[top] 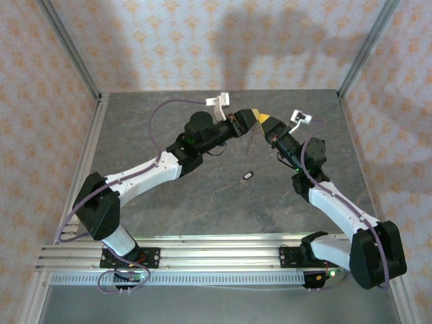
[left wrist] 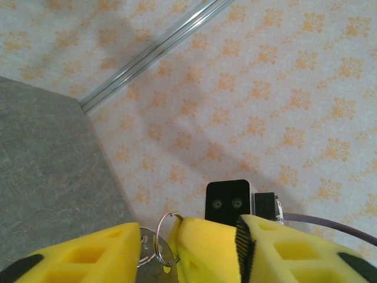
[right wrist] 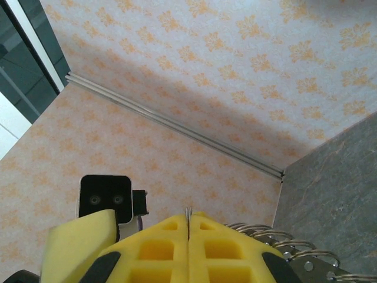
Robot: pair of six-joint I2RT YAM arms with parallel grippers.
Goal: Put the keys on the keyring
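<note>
An aluminium rail runs across the bottom of the top view and carries both arm bases. Above it lies the table, a dark grey, stone-mottled sheet with a matt finish. One key lies flat on it just right of centre, a tiny dark piece with a pale end, apart from both arms.

The white-and-black arms lean in from the lower corners and meet in the upper middle of the frame, above the key. There the left gripper and the right gripper stand tip to tip, with their yellow fingers touching or nearly so.

In the left wrist view the left gripper's jaws are parted. The keyring, a thin silvery wire loop, stands in the gap at bottom centre, hard against the other gripper's yellow tip. Whether the left fingers touch it I cannot tell. In the right wrist view the right gripper's pads are pressed flat together, nipping the keyring's thin metal edge at bottom centre.

Beyond the table's far edge rise the walls, papered pale with a repeating orange flower motif. Bare aluminium posts slant up the corners at upper left and upper right. Soft grey shadows of the arms lie on the back wall at the top.
</note>
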